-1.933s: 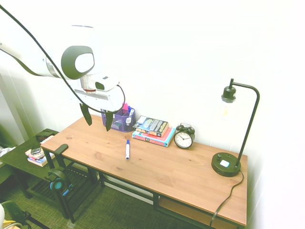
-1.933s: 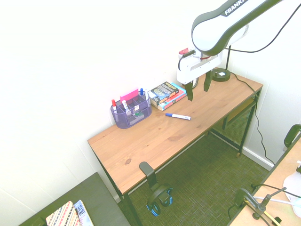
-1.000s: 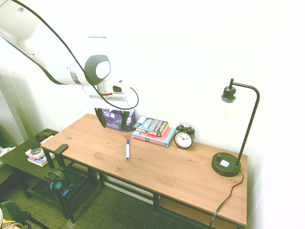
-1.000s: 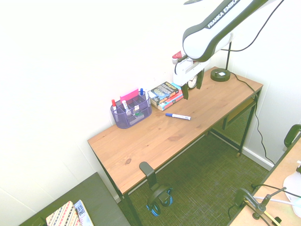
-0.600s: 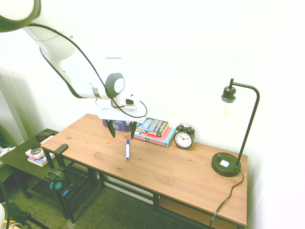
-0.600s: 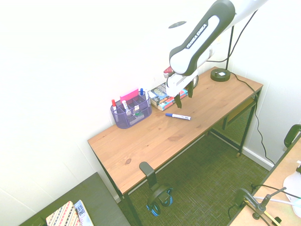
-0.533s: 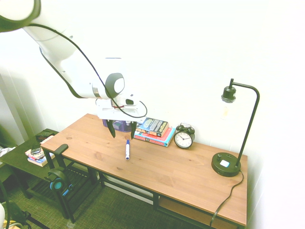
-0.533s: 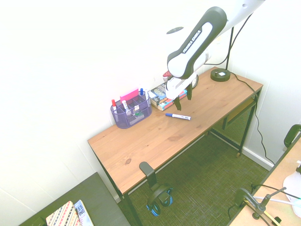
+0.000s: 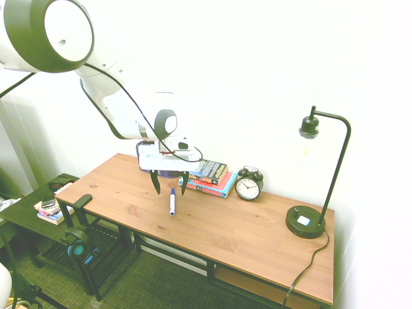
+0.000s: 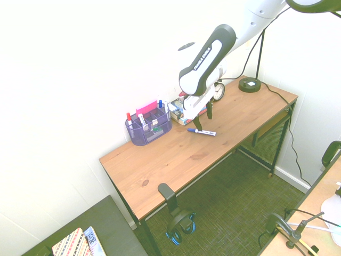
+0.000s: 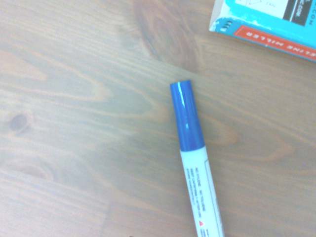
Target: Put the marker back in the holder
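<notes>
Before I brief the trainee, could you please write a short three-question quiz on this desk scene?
1. True or false: the marker is held by the end effector.
2. What stands between the books and the lamp? A clock, B mug, C phone.
3. Fill in: the end effector's fingers are ___.

Key: 1 false, the marker lies on the desk; 2 A, the clock; 3 open.

- Both wide pictures are very bright — the wall [image 9: 257,64] is washed out to plain white.
- Only soft, faint shadows are seen on the table [image 10: 176,160].
- The close wrist picture is a bit blurred.
</notes>
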Robot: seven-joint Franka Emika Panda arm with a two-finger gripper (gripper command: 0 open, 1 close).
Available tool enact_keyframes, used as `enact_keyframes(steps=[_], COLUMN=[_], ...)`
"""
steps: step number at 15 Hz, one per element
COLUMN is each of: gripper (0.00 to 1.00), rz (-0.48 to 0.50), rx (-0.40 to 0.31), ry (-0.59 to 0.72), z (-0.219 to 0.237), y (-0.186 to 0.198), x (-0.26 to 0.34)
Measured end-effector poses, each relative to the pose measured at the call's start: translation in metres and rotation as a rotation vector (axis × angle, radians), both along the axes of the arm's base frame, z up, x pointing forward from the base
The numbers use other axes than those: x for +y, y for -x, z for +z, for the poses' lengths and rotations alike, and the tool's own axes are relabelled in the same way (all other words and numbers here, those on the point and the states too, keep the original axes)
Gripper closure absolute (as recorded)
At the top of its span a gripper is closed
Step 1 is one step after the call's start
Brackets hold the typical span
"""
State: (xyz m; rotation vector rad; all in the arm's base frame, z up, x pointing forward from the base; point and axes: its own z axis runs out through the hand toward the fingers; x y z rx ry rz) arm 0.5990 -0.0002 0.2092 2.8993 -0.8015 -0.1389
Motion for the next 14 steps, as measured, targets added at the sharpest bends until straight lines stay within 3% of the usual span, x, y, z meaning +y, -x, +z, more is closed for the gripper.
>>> enact_keyframes(steps=[7, 8, 14], gripper=[0.00, 1.00, 1.00], rz=[0.005, 0.007, 0.010], rx=[0.051, 0.052, 0.060], ry=[0.010, 0.013, 0.025], z=[-0.038, -0.041, -0.051], y=[-0.015, -0.017, -0.020], x=[-0.002, -0.003, -0.008])
